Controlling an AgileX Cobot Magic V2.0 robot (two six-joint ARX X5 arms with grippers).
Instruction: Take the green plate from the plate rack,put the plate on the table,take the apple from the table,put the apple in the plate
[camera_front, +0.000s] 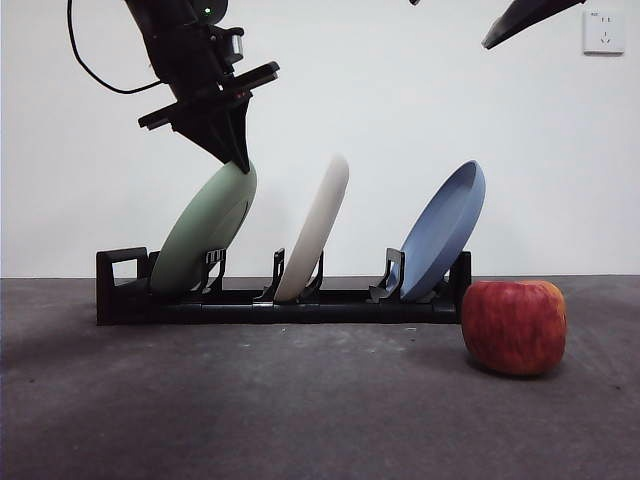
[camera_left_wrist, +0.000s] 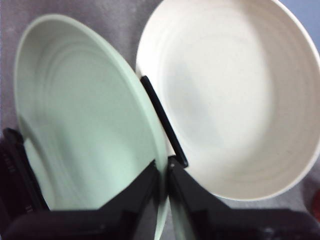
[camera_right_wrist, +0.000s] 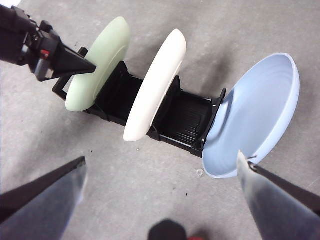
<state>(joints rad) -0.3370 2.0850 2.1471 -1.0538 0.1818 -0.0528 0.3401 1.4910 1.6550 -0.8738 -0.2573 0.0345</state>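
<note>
1. Three plates stand in one plate rack (camera_front: 270, 305), and one apple (camera_front: 514, 326) sits on the table (camera_front: 300, 410); two grippers are in view.
2. Furthest left in the front view, the green plate (camera_front: 205, 228) leans rightward in the rack's first slot, near the squared end loop. It is matte pale sage, round and shallow, with faint concentric rings on its inner face and a raised rim.
3. The left gripper (camera_left_wrist: 165, 172) comes down from above onto the green plate's top edge. Its two black jaws stand narrow, pinched on the rim, one on each face of the plate.
4. Next right, the cream-white plate (camera_front: 318, 225) leans the same way in the middle slot, apart from the green one.
5. The blue plate (camera_front: 445, 232) leans in the last slot at the rack's right end.
6. The red apple, streaked yellow-orange, rests just beside the rack's right end, nearer the camera.
7. The right gripper (camera_right_wrist: 160, 185) hangs high above the table, its jaws spread wide and holding nothing.
</note>
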